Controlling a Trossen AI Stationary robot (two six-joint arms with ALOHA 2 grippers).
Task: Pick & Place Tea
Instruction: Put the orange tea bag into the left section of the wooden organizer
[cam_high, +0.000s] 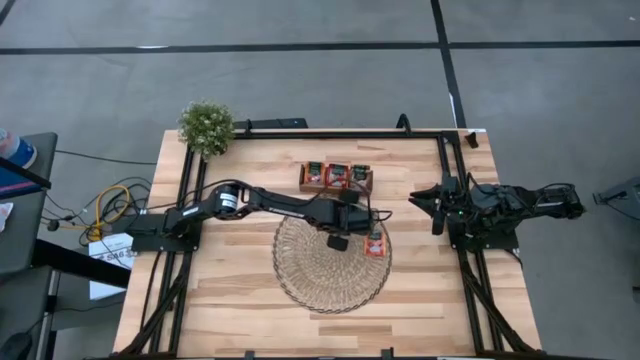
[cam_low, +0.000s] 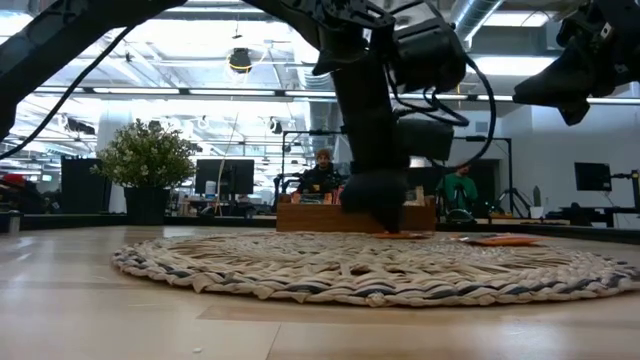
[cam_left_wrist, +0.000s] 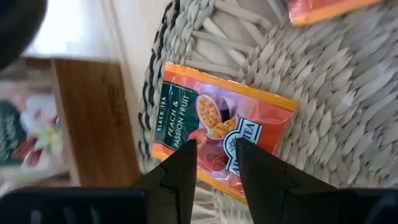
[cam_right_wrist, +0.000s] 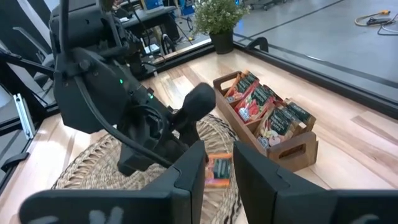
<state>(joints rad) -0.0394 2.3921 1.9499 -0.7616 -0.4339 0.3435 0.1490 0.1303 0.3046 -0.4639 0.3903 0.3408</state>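
Note:
A red-orange tea sachet (cam_left_wrist: 217, 134) lies flat on the round woven mat (cam_high: 330, 268), near the mat's far edge. My left gripper (cam_left_wrist: 216, 158) slants down over it, fingers open, one on each side of the sachet's centre mark. In the high view the arm hides this sachet. A second sachet (cam_high: 375, 243) lies on the mat's right part. More sachets stand in the wooden tray (cam_high: 337, 177) beyond the mat. My right gripper (cam_right_wrist: 217, 168) waits open at the table's right edge, with nothing between its fingers. My left gripper comes at the sachet from above, at a slant, with its fingertips (cam_left_wrist: 186, 163) over the sachet's printed face (cam_left_wrist: 214, 146). Whether the tips touch the sachet, I cannot tell. The sachet lies flat on the mat.
A small potted plant (cam_high: 206, 126) stands at the table's far left corner. Black frame rails (cam_high: 455, 200) run along the left, far and right sides. Bare wood lies in front of the mat. People sit in the room beyond the table.

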